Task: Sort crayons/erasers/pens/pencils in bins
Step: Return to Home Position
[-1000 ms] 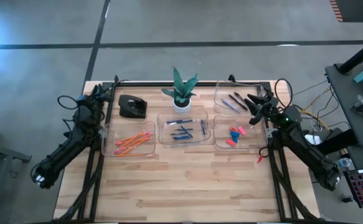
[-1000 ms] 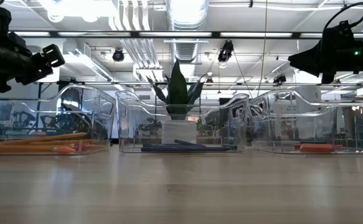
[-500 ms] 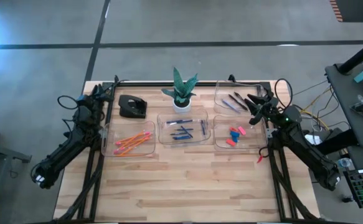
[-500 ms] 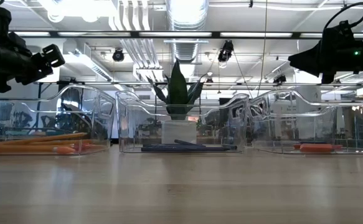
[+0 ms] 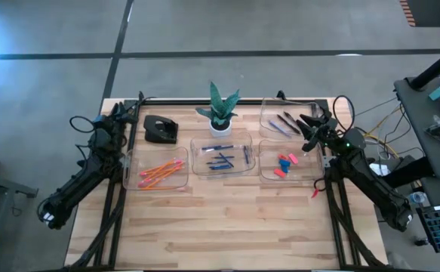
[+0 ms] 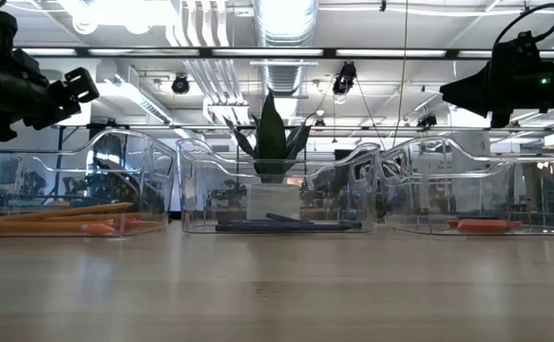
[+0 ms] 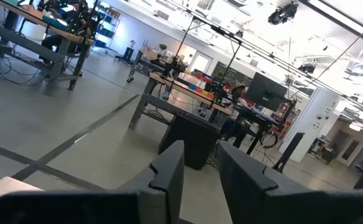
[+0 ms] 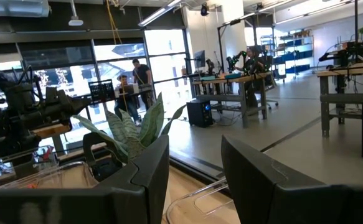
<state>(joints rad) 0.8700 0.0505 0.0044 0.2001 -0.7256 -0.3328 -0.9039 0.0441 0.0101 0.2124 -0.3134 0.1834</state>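
Observation:
Four clear bins stand in the middle of the table. The left bin (image 5: 159, 172) holds the orange pencils (image 5: 161, 171). In the middle bin (image 5: 221, 155) lie blue pens (image 5: 221, 160). The right bin (image 5: 287, 162) holds pink and blue erasers (image 5: 284, 163). Dark and blue crayons lie in the far right bin (image 5: 269, 113). My left gripper (image 5: 133, 108) hangs open above the table's far left corner, with nothing between its fingers (image 7: 169, 180). My right gripper (image 5: 304, 123) hangs open over the far right bin's right edge, high above it, and is also empty (image 8: 197, 174).
A potted plant (image 5: 221, 109) stands at the far middle, behind the middle bin. A black desk object (image 5: 160, 129) sits at the far left. A small red piece (image 5: 315, 193) lies by the table's right edge. The near half of the wooden table (image 5: 220, 227) is bare.

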